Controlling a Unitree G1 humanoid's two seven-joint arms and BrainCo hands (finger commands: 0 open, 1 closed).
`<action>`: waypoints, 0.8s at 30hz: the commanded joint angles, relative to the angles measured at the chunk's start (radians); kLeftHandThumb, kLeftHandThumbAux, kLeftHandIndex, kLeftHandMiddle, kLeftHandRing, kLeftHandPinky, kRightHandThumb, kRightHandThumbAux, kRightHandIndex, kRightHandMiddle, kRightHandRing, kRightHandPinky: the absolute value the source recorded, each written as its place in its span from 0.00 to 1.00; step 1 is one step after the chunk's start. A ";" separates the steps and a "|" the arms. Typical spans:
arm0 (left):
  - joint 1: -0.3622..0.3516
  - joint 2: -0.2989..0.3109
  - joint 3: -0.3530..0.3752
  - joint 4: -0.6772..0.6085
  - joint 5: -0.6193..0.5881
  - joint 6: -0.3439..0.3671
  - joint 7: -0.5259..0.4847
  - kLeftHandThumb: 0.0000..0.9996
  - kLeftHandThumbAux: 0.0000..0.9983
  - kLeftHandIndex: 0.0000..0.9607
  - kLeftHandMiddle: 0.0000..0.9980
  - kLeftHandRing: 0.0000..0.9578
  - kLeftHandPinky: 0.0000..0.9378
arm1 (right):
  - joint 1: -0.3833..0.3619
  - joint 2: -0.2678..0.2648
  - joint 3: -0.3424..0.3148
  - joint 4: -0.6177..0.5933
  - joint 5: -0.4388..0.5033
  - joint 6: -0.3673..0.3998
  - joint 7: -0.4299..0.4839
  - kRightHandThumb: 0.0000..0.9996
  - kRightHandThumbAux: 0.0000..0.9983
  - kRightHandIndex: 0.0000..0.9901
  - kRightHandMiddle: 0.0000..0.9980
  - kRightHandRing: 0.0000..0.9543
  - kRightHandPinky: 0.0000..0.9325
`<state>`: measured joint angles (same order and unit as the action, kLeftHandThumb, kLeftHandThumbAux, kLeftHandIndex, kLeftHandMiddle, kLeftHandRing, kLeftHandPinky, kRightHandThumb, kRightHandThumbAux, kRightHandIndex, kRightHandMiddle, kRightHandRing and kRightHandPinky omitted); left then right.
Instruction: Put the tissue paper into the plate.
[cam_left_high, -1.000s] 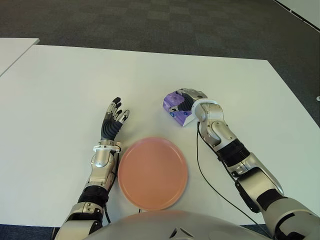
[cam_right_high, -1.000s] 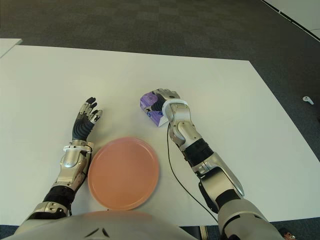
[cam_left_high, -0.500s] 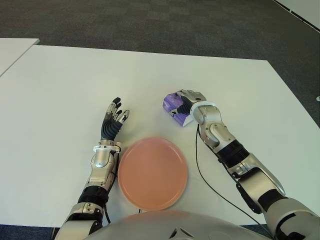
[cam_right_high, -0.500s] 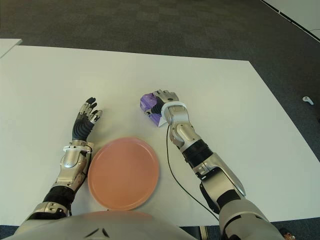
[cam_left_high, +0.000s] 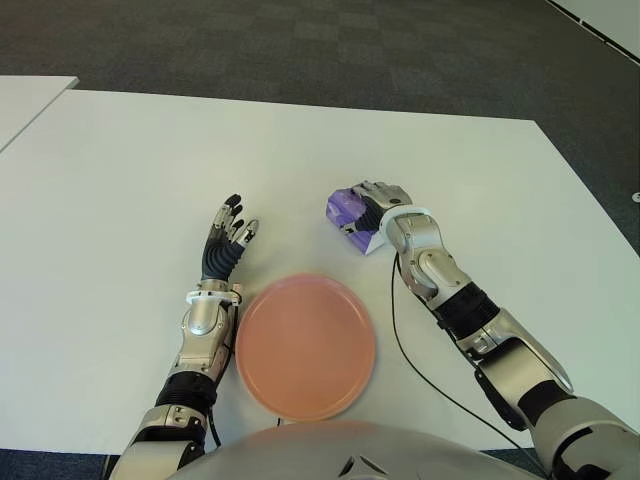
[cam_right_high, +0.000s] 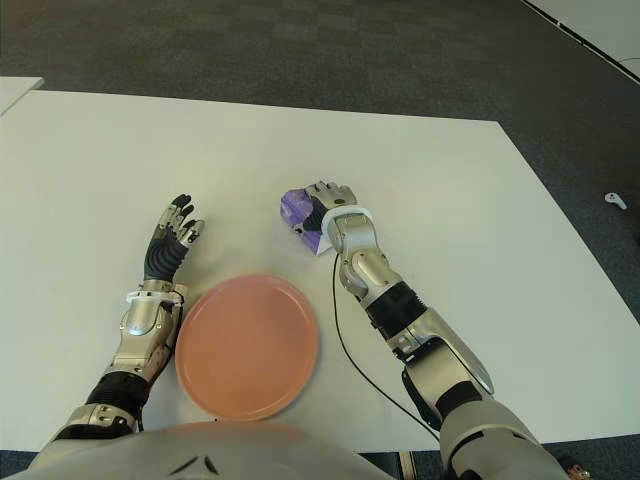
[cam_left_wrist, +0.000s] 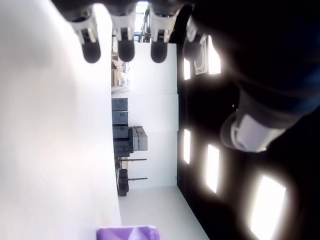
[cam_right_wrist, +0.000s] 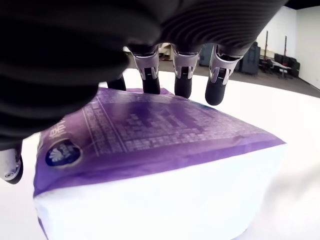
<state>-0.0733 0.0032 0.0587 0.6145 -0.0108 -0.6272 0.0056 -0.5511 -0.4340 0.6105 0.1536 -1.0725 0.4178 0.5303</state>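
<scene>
The tissue paper is a purple and white pack (cam_left_high: 348, 214) lying on the white table (cam_left_high: 120, 180), beyond the pink plate (cam_left_high: 305, 345) and to its right. My right hand (cam_left_high: 378, 200) covers the pack. In the right wrist view its fingers (cam_right_wrist: 182, 80) curl over the purple top of the pack (cam_right_wrist: 165, 150) to the far edge, and the thumb sits at the pack's side. The plate holds nothing. My left hand (cam_left_high: 228, 240) shows just left of the plate, fingers straight and spread, holding nothing.
A thin black cable (cam_left_high: 410, 350) runs along the table beside my right forearm. Another white table's corner (cam_left_high: 25, 100) shows at the far left. Dark carpet lies beyond the table's far edge.
My right wrist has crept slightly back toward me and left over the pack, which has stayed on the table. The left hand and the plate have not moved.
</scene>
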 joint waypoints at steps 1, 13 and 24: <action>0.141 0.008 -0.006 0.079 0.015 0.013 -0.014 0.00 0.57 0.00 0.00 0.00 0.00 | 0.080 -0.017 0.030 0.010 -0.007 -0.004 0.067 0.24 0.40 0.00 0.00 0.00 0.00; 0.156 0.009 -0.007 0.055 0.029 0.028 0.003 0.00 0.58 0.00 0.00 0.00 0.00 | 0.216 0.055 0.066 0.192 -0.026 0.001 -0.174 0.21 0.41 0.00 0.00 0.00 0.00; 0.174 0.008 -0.008 0.030 0.019 0.037 -0.008 0.00 0.57 0.00 0.00 0.00 0.00 | 0.214 0.114 0.076 0.366 -0.009 -0.026 -0.264 0.16 0.39 0.00 0.00 0.00 0.00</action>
<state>-0.0355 0.0034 0.0572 0.5676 -0.0085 -0.6177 0.0056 -0.4693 -0.3371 0.6288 0.3526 -1.1340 0.4220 0.1864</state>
